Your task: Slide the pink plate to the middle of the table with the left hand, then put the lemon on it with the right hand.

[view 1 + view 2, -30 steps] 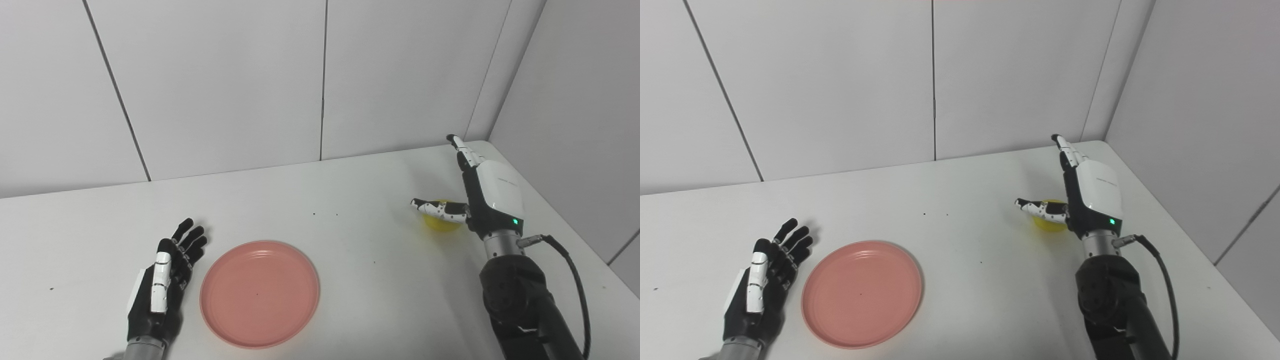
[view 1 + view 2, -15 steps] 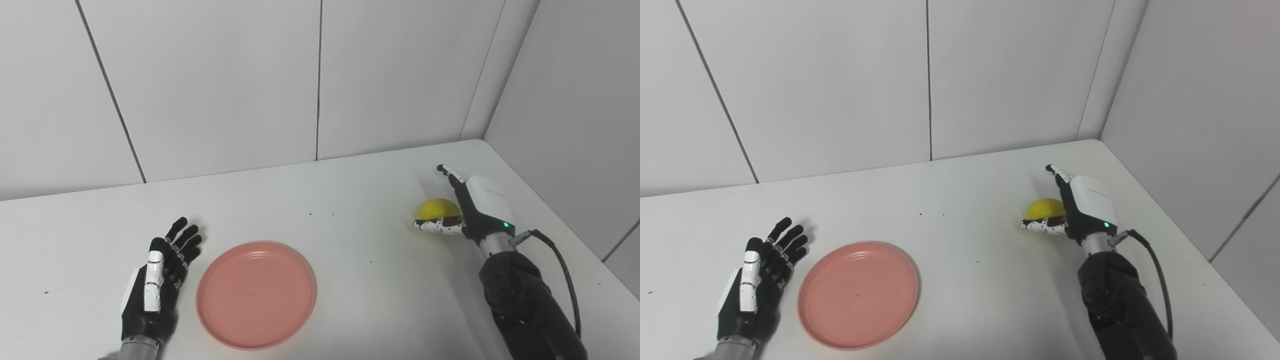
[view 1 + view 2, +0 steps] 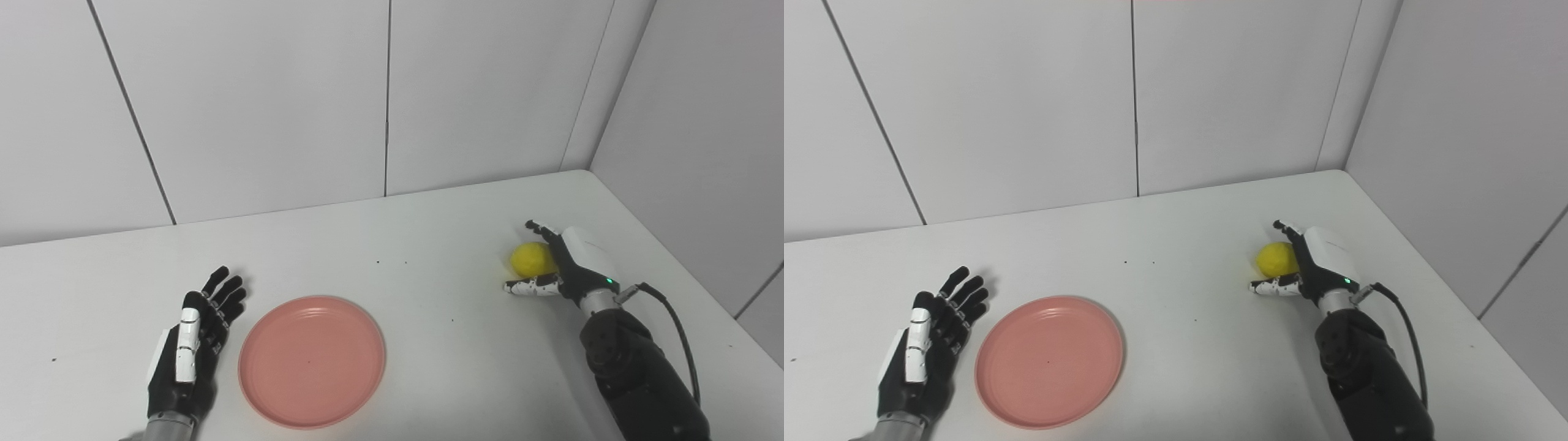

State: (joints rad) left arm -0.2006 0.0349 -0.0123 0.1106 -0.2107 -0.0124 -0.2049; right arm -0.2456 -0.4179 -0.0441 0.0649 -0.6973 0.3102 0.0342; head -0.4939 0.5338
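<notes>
right hand (image 3: 566, 264) cupped round lemon (image 3: 530, 258), fingers apart, not yet clamped | left hand (image 3: 193, 343) spread flat, empty, beside pink plate (image 3: 312, 359), left of table (image 3: 429, 306) middle | risk: round lemon rolls away as fingers close

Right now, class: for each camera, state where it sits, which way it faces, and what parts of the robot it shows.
Left eye view: on the head, looking down at the table; shows the left hand beside the pink plate, and the right hand at the lemon.
Right eye view: beside it on the head, facing the same way; same hands and arms, shifted leftward in the picture.
Shared: table, plate, lemon, both hands, panelled walls.
</notes>
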